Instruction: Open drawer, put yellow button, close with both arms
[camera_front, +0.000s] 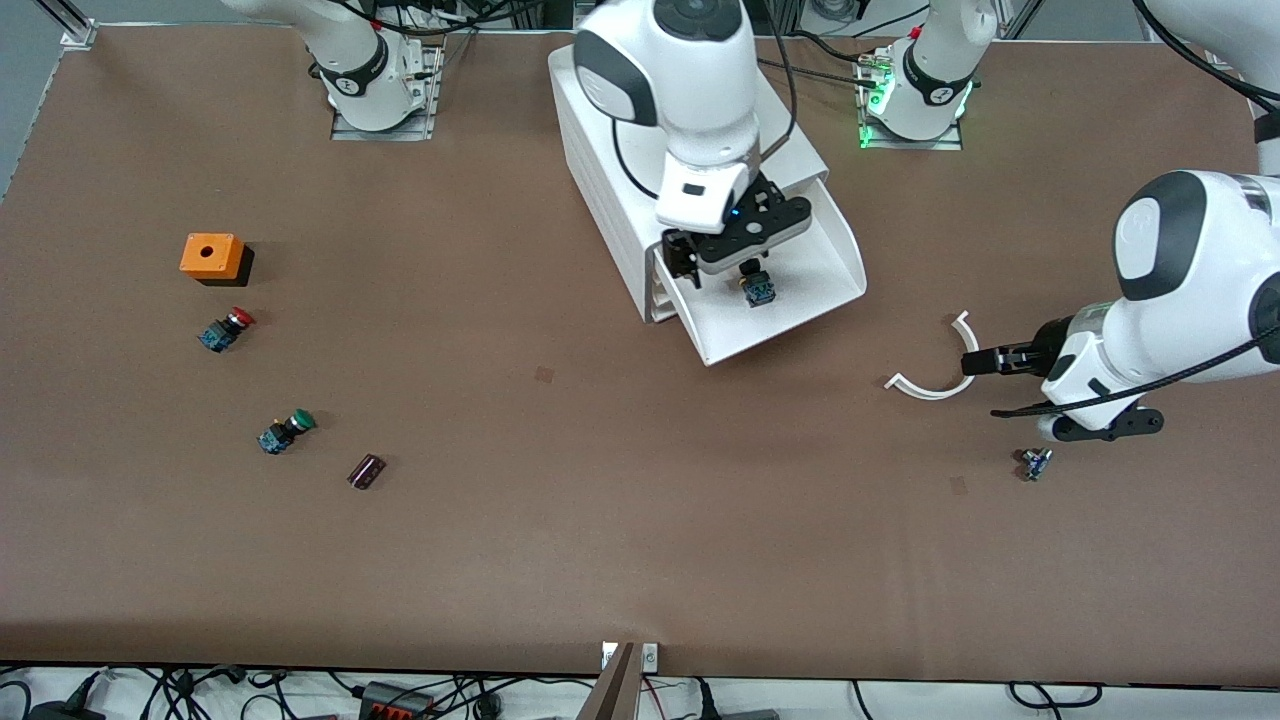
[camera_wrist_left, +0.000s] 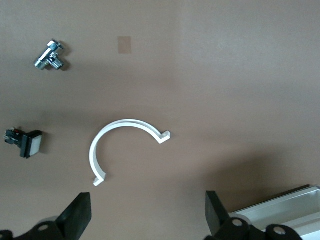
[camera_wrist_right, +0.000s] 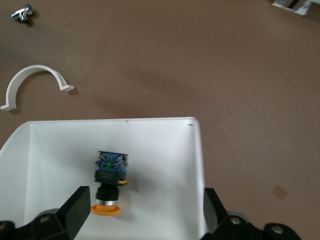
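Lying loose in open drawer (camera_front: 800, 290): yellow button (camera_front: 758, 290) | right gripper (camera_front: 722, 262) over it, spread wide, empty | left gripper (camera_wrist_left: 147, 212) agape over table, moving.

This is a robotics lab bench, not a home or shop: two glossy white robot arms are bolted on metal base plates (camera_front: 383, 122) along one edge of a wide table (camera_front: 600, 520) covered in plain brown sheeting, one base showing a green status light (camera_front: 866, 133). Loose cables and a power strip (camera_front: 398, 700) run along the table edge nearest the front camera. Scattered test parts also mark it: push-button switches, an orange switch box (camera_front: 212, 256), and a white half-ring clip (camera_front: 935, 375) just beside the left gripper (camera_front: 968, 362).
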